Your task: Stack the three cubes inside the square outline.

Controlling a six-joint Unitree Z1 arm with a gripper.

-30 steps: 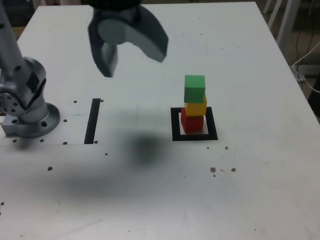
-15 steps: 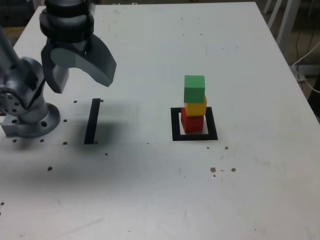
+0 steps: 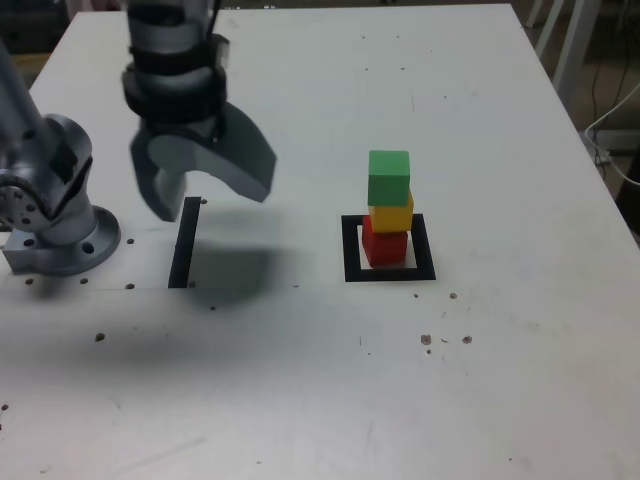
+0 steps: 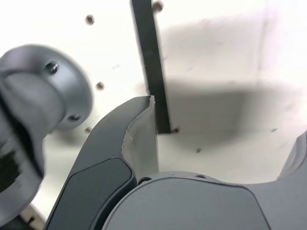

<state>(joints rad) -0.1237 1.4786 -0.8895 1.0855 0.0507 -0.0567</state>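
Observation:
The three cubes stand in one column inside the square outline: the red cube at the bottom, the yellow cube on it, and the green cube on top. My gripper hangs well off to the exterior view's left of the stack, over the straight black strip. Its jaws are spread wide with nothing between them. In the wrist view one finger shows beside the strip; the cubes are out of that view.
The arm's grey base sits at the exterior view's left edge, also seen in the wrist view as the base. The white table has small screw holes. Chair or table legs stand past its far right corner.
The open gripper has swung from above the table's middle toward the exterior view's left and lower, ending over the black strip. The stack has not moved.

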